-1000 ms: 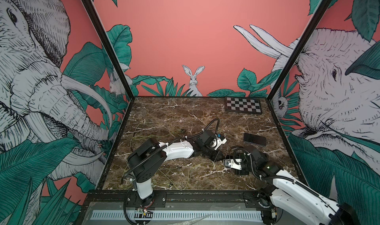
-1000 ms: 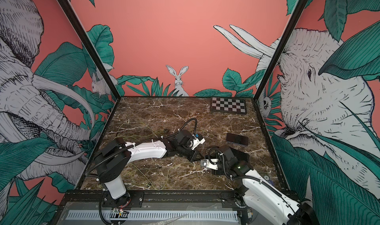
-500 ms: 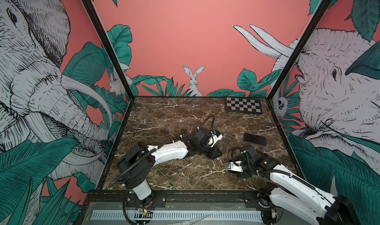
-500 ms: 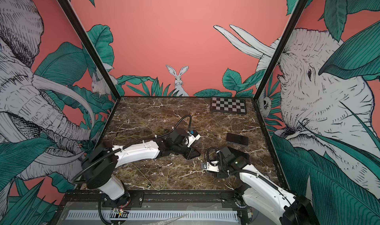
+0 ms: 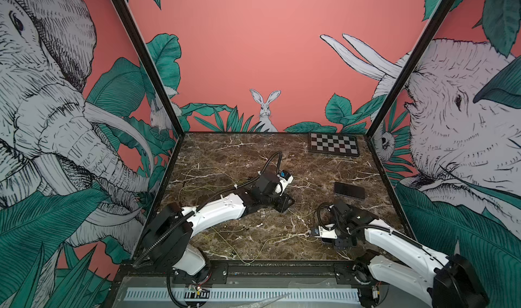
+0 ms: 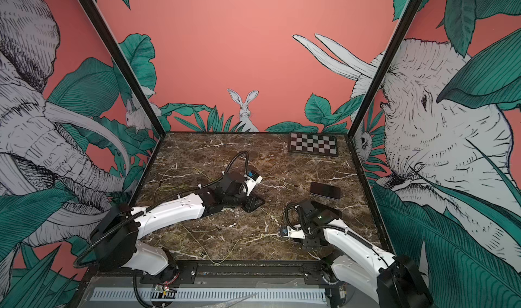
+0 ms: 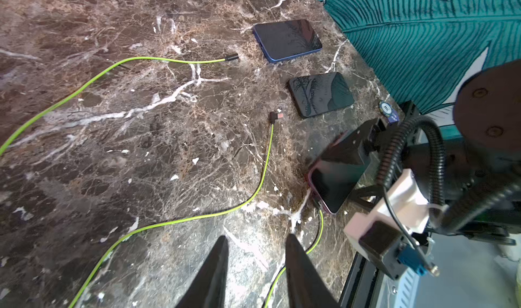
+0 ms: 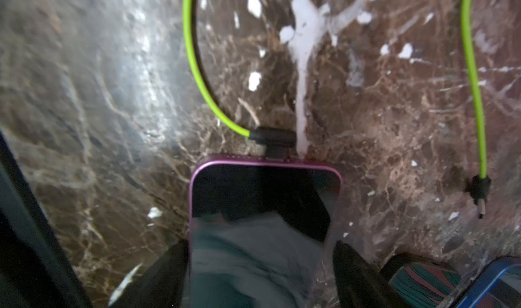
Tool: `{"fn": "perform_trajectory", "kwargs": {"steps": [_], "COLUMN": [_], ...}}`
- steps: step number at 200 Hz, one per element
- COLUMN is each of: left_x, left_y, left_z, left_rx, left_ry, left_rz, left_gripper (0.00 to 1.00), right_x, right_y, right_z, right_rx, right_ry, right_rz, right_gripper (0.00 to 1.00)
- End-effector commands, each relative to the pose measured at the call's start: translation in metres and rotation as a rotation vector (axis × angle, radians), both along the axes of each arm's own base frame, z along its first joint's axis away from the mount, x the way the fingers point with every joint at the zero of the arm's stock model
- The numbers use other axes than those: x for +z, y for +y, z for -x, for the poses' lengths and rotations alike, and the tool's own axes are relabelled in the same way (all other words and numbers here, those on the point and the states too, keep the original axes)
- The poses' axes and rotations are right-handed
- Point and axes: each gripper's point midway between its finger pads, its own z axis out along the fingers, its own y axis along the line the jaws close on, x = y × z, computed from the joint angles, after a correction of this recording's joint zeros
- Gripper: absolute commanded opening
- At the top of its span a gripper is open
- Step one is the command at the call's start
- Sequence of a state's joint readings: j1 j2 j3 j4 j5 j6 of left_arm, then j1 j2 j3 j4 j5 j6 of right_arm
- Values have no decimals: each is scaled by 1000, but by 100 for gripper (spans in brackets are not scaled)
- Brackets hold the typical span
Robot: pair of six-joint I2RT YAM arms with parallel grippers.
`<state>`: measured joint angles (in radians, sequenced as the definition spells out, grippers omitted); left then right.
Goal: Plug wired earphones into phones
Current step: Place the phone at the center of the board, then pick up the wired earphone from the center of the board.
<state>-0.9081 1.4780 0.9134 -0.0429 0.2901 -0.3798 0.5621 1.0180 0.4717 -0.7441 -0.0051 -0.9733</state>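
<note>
In both top views the left arm [image 5: 217,213] is lying low, stretching from its base at the lower left toward the middle of the counter [image 5: 225,151], with its wrist tipping down at the marble just right of centre. In the left wrist view the left gripper [image 7: 256,237] is standing partly open at the bottom edge with nothing between its fingers [image 7: 217,264].

The right arm [image 5: 394,241] is reaching in from the lower right corner, elbow bent and forearm low, its wrist pointing toward the left of the frame. In the right wrist view the right gripper [image 8: 259,244] is straddling the purple-rimmed phone [image 8: 262,191] at bottom centre. Its fingers are standing wide apart, right at the phone's long edges, and blur is hiding whether they are pressing on it. A dark angled plug [image 8: 272,140] is sitting in the phone's end, and its yellow-green cord [image 8: 197,67] is curving toward the upper left.

A loose plug [image 8: 480,191] is lying at the right edge. Two more phones, a blue-rimmed phone [image 7: 287,39] and a black phone [image 7: 321,94], are lying flat in the upper right of the left wrist view.
</note>
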Motion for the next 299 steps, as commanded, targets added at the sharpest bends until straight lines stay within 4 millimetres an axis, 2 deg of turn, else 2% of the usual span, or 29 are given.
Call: {"fn": "perform_trajectory", "kwargs": {"steps": [1, 20, 38, 68, 80, 96, 117, 134, 156, 170, 189, 207, 220, 263, 299], "left_x": [-1, -1, 0, 2, 4, 3, 1, -1, 3, 4, 1, -3, -5, -17, -19], "left_y": [5, 8, 12, 18, 19, 22, 31, 46, 48, 43, 39, 35, 36, 36, 34], "left_z": [-2, -4, -7, -18, -20, -23, -30, -40, -46, -46, -45, -43, -41, -40, -37], "left_rx": [14, 29, 50, 124, 143, 169, 229, 334, 390, 386, 379, 364, 368, 393, 381], "left_ry": [-14, -22, -43, -62, -63, -66, -82, -85, -79, -65, -38, -16, -1, 45, 61], "left_rz": [-17, -24, -33, -44, -37, -41, -62, -95, -76, -51, -45, -45, -46, -45, -36], "left_gripper": [37, 39, 40, 40, 40, 40, 40, 40, 39, 38, 37, 36, 35, 33, 32], "right_x": [7, 19, 42, 102, 130, 162, 184, 169, 119, 89, 56, 35, 27, 2, -8], "right_y": [-3, 1, 15, 45, 51, 48, 39, 44, 54, 50, 34, 19, 15, 19, 12], "right_z": [-10, -17, -29, -70, -88, -110, -129, -134, -128, -124, -122, -119, -119, -136, -144], "right_rx": [-13, -48, -122, -280, -427, -667, -1120, -1511, -1862, -2033, -2204, -2293, -2308, -2353, -2377], "right_ry": [-26, -59, -123, -348, -435, -514, -456, -251, -17, 32, -7, -91, -124, -109, -130], "right_rz": [28, 0, -100, -387, -530, -695, -905, -1028, -1024, -1014, -1023, -957, -904, -903, -919], "right_gripper": [98, 99, 98, 97, 95, 85, 71, 65, 61, 61, 57, 51, 52, 45, 39]}}
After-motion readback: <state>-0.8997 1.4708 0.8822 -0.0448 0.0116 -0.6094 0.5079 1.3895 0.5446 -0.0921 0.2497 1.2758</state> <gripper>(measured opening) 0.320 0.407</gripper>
